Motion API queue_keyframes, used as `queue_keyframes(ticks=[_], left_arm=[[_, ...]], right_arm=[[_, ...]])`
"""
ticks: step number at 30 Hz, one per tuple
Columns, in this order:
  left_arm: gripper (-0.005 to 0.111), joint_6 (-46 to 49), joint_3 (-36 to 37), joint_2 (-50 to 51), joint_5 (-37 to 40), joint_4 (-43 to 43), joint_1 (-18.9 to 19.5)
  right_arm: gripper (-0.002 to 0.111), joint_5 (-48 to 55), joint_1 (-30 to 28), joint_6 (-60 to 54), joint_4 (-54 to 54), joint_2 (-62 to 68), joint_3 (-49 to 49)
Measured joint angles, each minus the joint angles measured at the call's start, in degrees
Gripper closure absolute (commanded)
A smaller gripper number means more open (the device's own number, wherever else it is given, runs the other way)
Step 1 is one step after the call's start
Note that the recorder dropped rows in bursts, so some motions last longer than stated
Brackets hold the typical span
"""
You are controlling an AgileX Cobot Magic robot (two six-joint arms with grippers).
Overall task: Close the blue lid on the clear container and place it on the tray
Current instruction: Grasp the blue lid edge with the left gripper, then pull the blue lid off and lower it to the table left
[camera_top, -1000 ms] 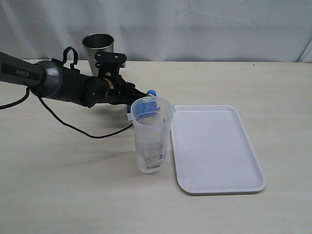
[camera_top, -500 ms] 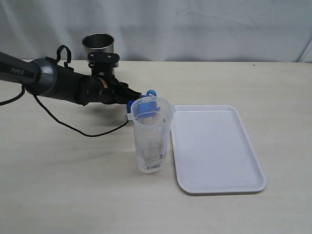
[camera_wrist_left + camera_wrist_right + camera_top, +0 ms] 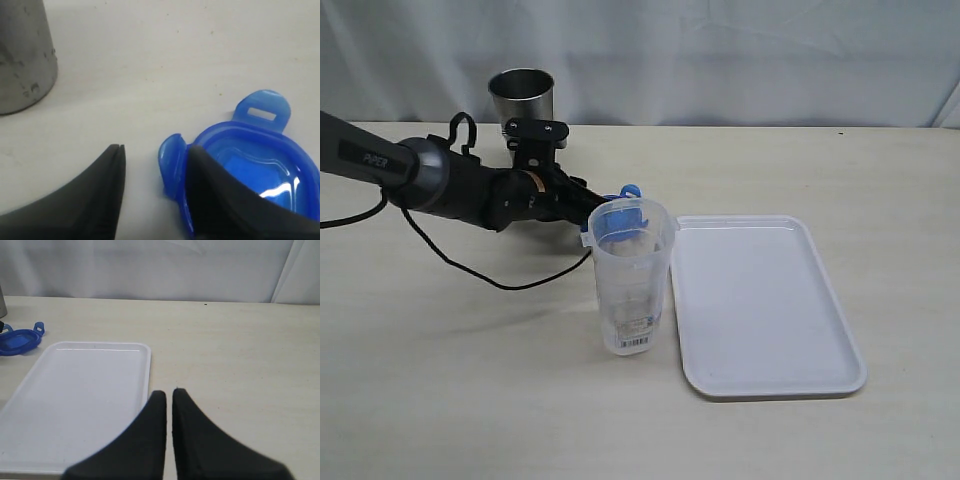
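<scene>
The blue lid (image 3: 250,165) lies flat on the table just behind the clear container (image 3: 632,285), with one flap (image 3: 631,189) showing past the container's rim. My left gripper (image 3: 155,150) is low at the lid's left edge and open. One finger rests over the lid's rim, the other stands apart on bare table, and a side flap sits between them unpinched. The clear container stands upright and lidless, left of the white tray (image 3: 770,310). My right gripper (image 3: 169,392) is shut and empty near the tray's corner (image 3: 75,400); the lid (image 3: 17,341) shows far off.
A grey steel cup (image 3: 523,97) stands at the back of the table, close behind the left arm, and fills a corner of the left wrist view (image 3: 22,55). A black cable (image 3: 490,275) trails from the left arm across the table. A white curtain closes the back.
The left arm has sunk lower toward the table and shifted slightly, its jaws keeping the same spread. Lid, container and tray have not moved.
</scene>
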Motion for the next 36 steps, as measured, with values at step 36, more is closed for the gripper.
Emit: queue_keyframes(ticks=[36], left_arm=[[0.107, 1.2, -1.0, 1.8, 0.8, 2.6, 1.3]], right_arm=[[0.104, 0.0, 0.0, 0.0, 0.0, 0.0, 0.0]])
